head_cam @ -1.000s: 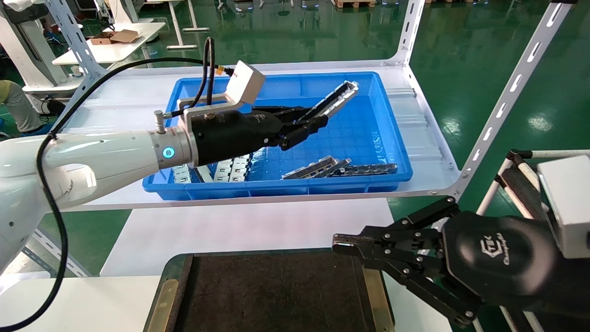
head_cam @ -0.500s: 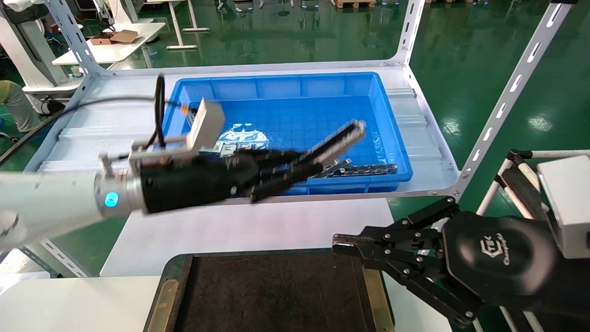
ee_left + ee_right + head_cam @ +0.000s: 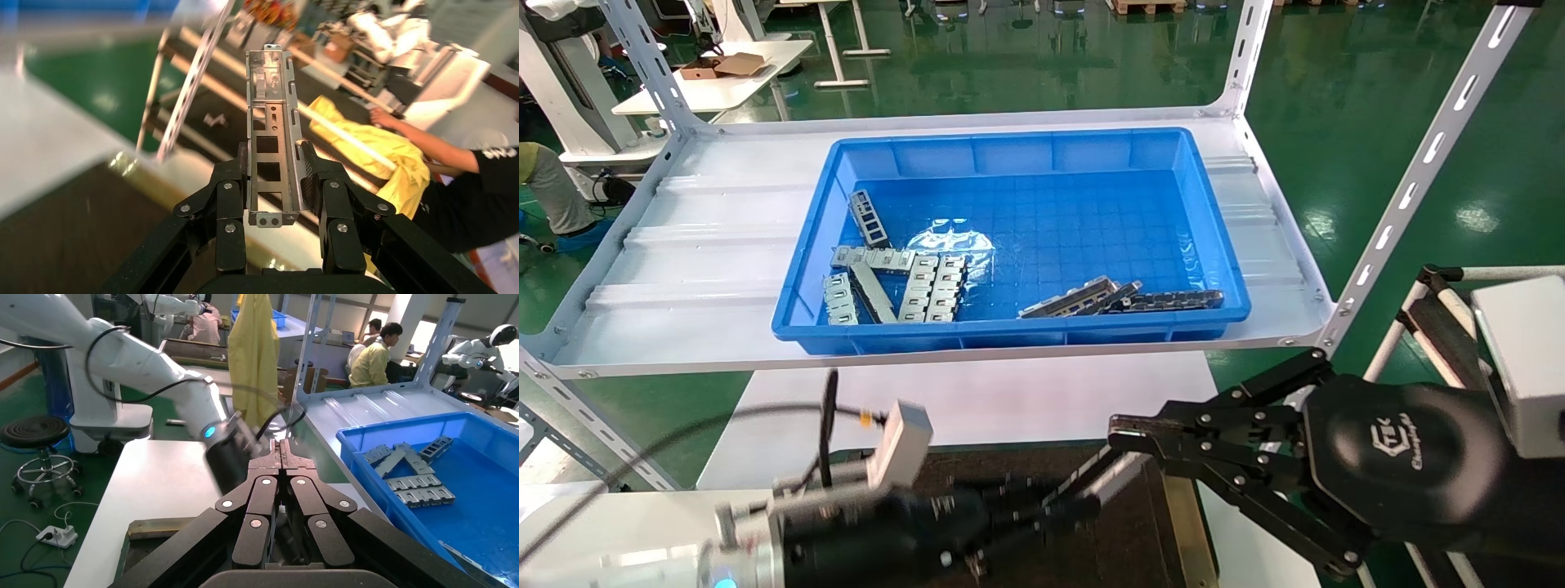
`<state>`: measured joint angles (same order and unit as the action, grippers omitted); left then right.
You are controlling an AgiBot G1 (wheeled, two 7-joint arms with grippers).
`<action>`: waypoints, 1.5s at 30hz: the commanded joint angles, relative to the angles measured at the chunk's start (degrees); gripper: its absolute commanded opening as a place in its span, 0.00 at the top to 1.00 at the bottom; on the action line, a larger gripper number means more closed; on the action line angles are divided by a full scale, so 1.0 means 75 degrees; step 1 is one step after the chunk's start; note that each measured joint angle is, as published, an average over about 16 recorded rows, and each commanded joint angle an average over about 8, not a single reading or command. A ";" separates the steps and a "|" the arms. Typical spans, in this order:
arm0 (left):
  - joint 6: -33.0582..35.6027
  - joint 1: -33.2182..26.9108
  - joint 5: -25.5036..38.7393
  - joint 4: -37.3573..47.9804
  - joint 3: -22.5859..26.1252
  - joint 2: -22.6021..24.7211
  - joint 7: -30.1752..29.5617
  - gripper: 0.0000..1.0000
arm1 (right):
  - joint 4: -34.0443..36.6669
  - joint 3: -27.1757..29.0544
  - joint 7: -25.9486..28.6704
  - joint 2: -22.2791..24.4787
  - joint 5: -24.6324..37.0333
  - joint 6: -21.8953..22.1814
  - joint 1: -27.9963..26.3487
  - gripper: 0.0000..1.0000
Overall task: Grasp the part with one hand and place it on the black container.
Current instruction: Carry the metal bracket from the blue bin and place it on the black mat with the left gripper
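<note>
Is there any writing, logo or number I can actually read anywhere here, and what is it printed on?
The clearest marking is a raised logo with a line of small lettering on the black housing of the right gripper, seen in the head view. Its letters are too small and slanted to read with confidence.
The part held by the left gripper, the blue bin and the black container show no text.

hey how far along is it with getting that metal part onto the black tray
Picked up: the left gripper holds the part, clear of the blue bin. In hand: carrying it high over the black container. Left: set it down and release. The right gripper is shut, idle beside the tray.
</note>
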<state>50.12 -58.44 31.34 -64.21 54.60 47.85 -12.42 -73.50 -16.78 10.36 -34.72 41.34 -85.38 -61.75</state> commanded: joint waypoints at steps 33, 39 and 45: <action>-0.7942 0.1549 0.0479 0.0109 0.0693 0.3081 -0.1385 1.00 | 0.0000 -0.0015 -0.0008 0.0006 -0.0010 0.0007 -0.0003 1.00; -0.8001 0.1625 0.0789 0.0557 0.0425 0.3440 -0.1342 1.00 | 0.0000 -0.0018 -0.0009 0.0007 -0.0012 0.0008 -0.0004 1.00; -0.7992 0.1761 0.1066 0.0811 0.0195 0.3654 -0.1330 1.00 | 0.0000 -0.0020 -0.0010 0.0008 -0.0014 0.0009 -0.0004 1.00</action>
<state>-9.87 -45.31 39.18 -58.30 56.19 75.09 -22.45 -73.50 -16.93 10.28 -34.66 41.24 -85.32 -61.78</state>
